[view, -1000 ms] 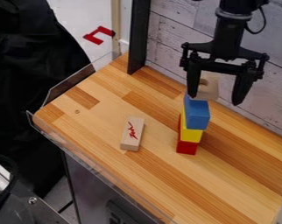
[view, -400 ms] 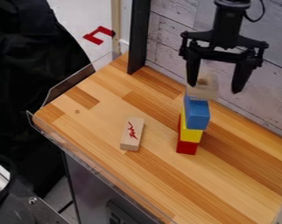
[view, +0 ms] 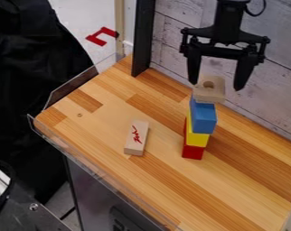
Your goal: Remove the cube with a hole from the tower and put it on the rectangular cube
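The holed cube tops the tower, on the blue block. The jaws hang above it, spread wide. It looks like light, rigid wood, probably grippy enough; best pinched by opposite sides, low down.

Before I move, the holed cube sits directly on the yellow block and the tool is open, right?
No: the camera view shows the holed cube directly on the blue block, with the yellow block below that; the tool is open.
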Action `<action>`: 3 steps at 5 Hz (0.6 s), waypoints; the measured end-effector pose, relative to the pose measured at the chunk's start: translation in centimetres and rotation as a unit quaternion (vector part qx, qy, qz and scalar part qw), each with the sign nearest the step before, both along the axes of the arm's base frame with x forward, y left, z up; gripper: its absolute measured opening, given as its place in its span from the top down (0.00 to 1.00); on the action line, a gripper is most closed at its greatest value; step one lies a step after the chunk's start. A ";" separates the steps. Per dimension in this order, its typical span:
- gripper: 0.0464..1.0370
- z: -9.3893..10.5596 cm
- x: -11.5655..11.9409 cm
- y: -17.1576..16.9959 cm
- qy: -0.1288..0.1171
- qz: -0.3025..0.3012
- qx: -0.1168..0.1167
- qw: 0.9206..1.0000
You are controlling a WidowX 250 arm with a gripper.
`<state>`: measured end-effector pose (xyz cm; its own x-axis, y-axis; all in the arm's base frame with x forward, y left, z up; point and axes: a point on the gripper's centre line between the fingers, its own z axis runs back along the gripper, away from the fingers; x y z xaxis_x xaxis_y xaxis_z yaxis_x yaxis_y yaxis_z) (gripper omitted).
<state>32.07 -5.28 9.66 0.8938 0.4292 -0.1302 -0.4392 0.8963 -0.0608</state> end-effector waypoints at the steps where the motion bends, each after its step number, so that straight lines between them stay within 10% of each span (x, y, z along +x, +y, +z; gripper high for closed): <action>1: 0.04 -0.2 0.1 0.1 0.001 0.002 -0.002 1.000; 3: 0.04 -1.1 -0.2 -0.2 0.009 0.001 -0.011 1.000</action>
